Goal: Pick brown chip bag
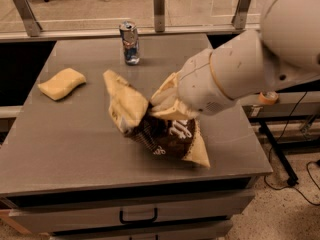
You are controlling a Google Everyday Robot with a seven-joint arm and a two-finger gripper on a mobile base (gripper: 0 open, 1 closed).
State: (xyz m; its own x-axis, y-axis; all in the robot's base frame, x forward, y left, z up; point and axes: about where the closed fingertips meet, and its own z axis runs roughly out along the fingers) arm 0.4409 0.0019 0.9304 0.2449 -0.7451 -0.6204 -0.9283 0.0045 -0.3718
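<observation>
The robot's white arm [250, 69] comes in from the right edge of the view and reaches down over the middle of the grey surface [75, 144]. At its end, the gripper [167, 109] is at the crumpled top of the brown chip bag [167, 134] and is pinching the foil there. The gripper's cream-yellow fingers are in plain view above the bag.

The bag hangs tilted from that grip, right of the surface's centre. Its dark brown middle, with white lettering, faces the camera. One cream-yellow end [125, 101] sticks up and to the left in the air. The other cream-yellow end [199, 151] points down and to the right, close to the surface near its front right part. Whether that lower corner touches the surface cannot be told.

A soda can [130, 43] stands upright at the back of the surface, behind the bag and well apart from it. A yellow sponge [61, 83] lies flat near the left edge, also well apart from the bag.

Below the front edge of the surface is a drawer with a dark handle [138, 216]. A glass barrier with metal posts [159, 6] runs behind the surface. A black cable [295, 181] trails on the floor to the right.
</observation>
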